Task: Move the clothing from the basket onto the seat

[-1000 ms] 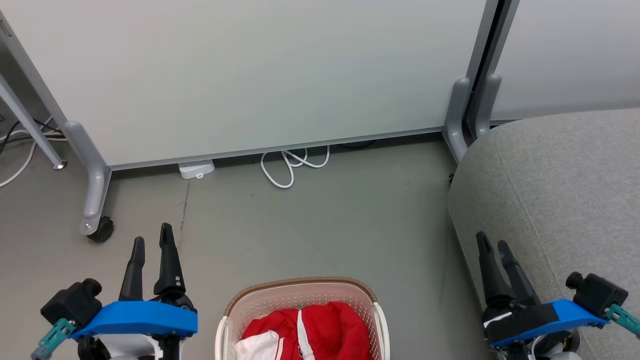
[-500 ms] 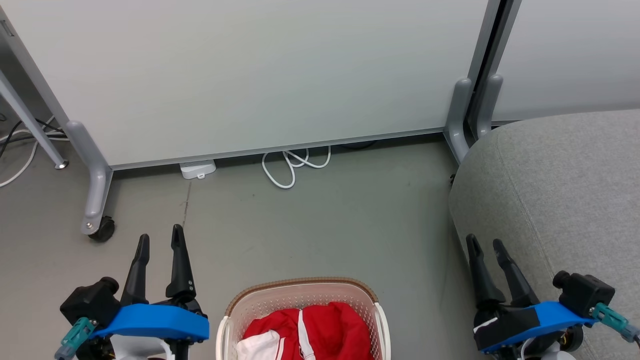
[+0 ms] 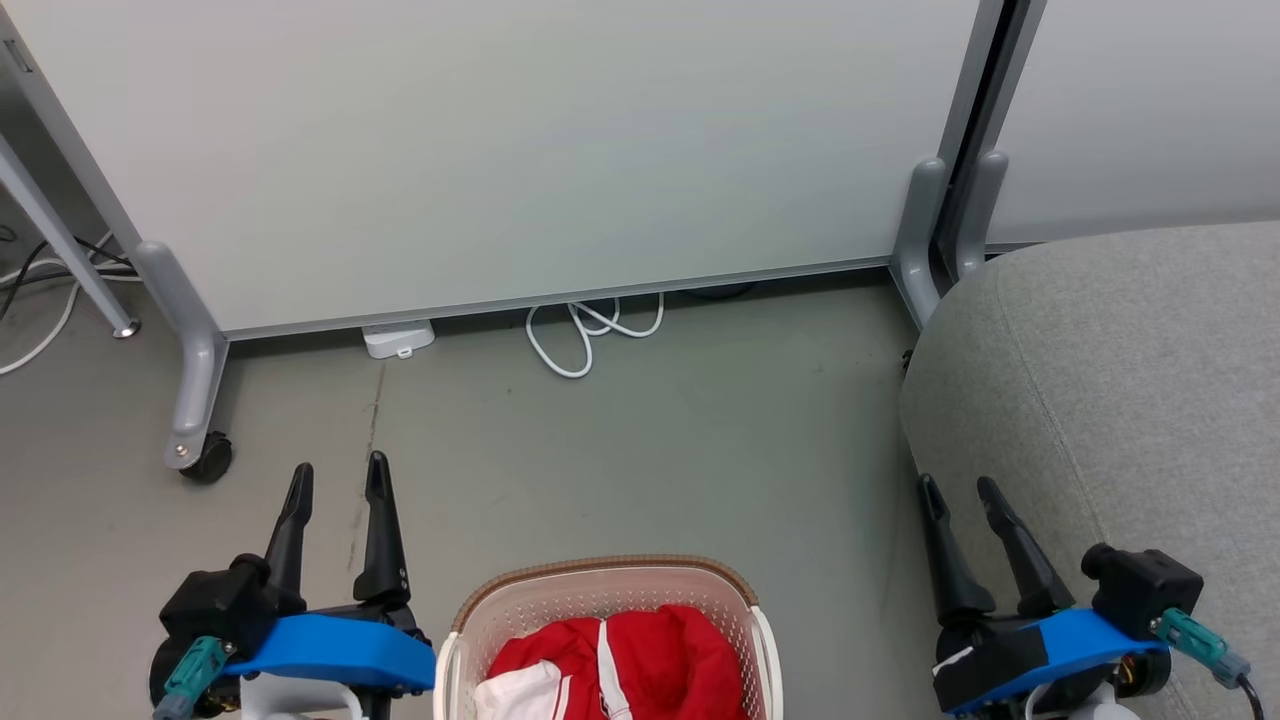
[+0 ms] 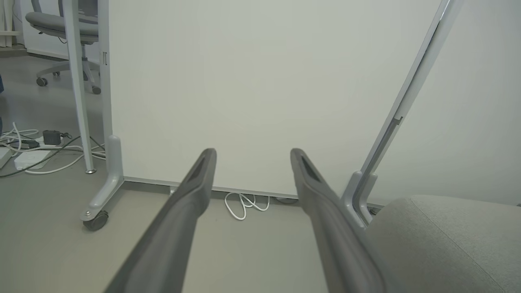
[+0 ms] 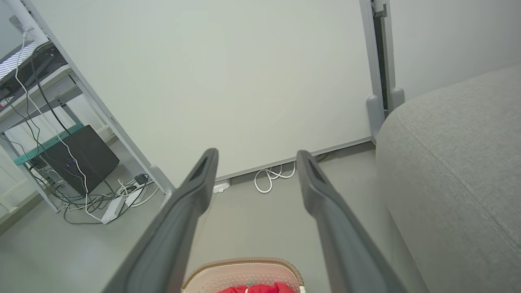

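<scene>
Red clothing (image 3: 625,668) with white panels and a white stripe lies bunched in the cream perforated basket (image 3: 500,610) with a brown rim, on the floor at the bottom centre of the head view. The basket (image 5: 228,272) and a bit of red clothing (image 5: 260,289) also show low in the right wrist view. The light grey seat (image 3: 1130,390) fills the right side. My left gripper (image 3: 337,480) hovers left of the basket, open and empty. My right gripper (image 3: 958,488) stands open and empty between the basket and the seat's edge.
A white partition on grey wheeled feet (image 3: 195,400) closes the far side, with a coiled white cable (image 3: 580,340) and a white power block (image 3: 398,340) at its base. More cables and a black box (image 5: 81,162) lie far left. An office chair (image 4: 61,24) stands beyond.
Both grippers have drawn in toward the basket and lower in the head view, the left going right, the right going left. Both stay open. The clothing and basket are unmoved.
</scene>
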Available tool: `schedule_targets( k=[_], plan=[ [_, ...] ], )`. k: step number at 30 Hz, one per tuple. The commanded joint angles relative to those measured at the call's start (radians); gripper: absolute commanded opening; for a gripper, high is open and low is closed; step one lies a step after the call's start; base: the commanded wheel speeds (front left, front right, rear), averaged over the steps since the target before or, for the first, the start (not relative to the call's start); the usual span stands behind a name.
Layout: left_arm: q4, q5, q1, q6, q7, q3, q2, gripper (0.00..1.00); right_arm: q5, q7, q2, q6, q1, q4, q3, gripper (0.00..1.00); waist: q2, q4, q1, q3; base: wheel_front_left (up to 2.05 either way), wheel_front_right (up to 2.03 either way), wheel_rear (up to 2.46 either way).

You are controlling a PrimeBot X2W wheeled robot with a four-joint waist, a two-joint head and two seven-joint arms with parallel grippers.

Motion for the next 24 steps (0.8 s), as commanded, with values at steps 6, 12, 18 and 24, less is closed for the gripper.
schedule_targets(
  k=[6, 12, 18, 24],
  plan=[
    [0.0, 0.071, -0.005, 0.001, -0.022, -0.013, 0.006, 1.0, -0.081, -0.023, -0.008, 0.002, -0.013, 0.007, -0.006, 1.0, -0.0001, 0.004, -0.0001, -0.002, 0.0, 0.0, 0.0],
    [0.004, 0.118, 0.003, 0.001, -0.035, -0.017, 0.006, 1.0, -0.133, -0.037, -0.008, 0.002, -0.012, 0.014, -0.006, 1.0, -0.0001, 0.005, -0.0001, -0.006, 0.0, 0.0, 0.0],
    [0.013, 0.147, 0.009, -0.003, -0.046, -0.02, 0.006, 1.0, -0.171, -0.048, -0.008, 0.002, -0.009, 0.019, -0.002, 1.0, -0.0001, 0.006, -0.0001, -0.009, 0.0, 0.0, 0.0],
    [0.018, 0.177, 0.011, -0.008, -0.055, -0.027, 0.006, 1.0, -0.214, -0.056, -0.008, 0.002, -0.006, 0.024, 0.0, 1.0, -0.0001, 0.007, -0.0001, -0.011, 0.0, 0.0, 0.0]
  ],
)
